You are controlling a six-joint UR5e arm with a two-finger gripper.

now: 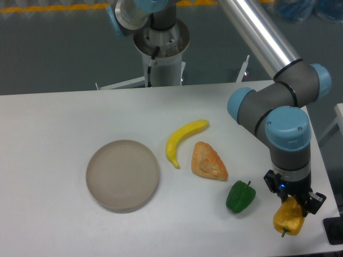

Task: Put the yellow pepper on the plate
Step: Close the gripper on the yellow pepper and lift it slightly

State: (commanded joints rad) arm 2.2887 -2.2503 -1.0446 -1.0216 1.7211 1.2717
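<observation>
The yellow pepper (288, 217) is near the table's front right corner, stem pointing down toward the front edge. My gripper (292, 202) holds it from above with its fingers around the pepper's upper part, apparently shut on it. Whether the pepper is lifted off the table or resting on it I cannot tell. The round grey-beige plate (122, 174) lies bare at the left centre of the table, far to the left of the gripper.
A green pepper (240, 196) lies just left of the gripper. An orange wedge-shaped pastry (209, 161) and a yellow banana (183, 140) lie between the gripper and the plate. The table's right edge and front edge run close to the gripper.
</observation>
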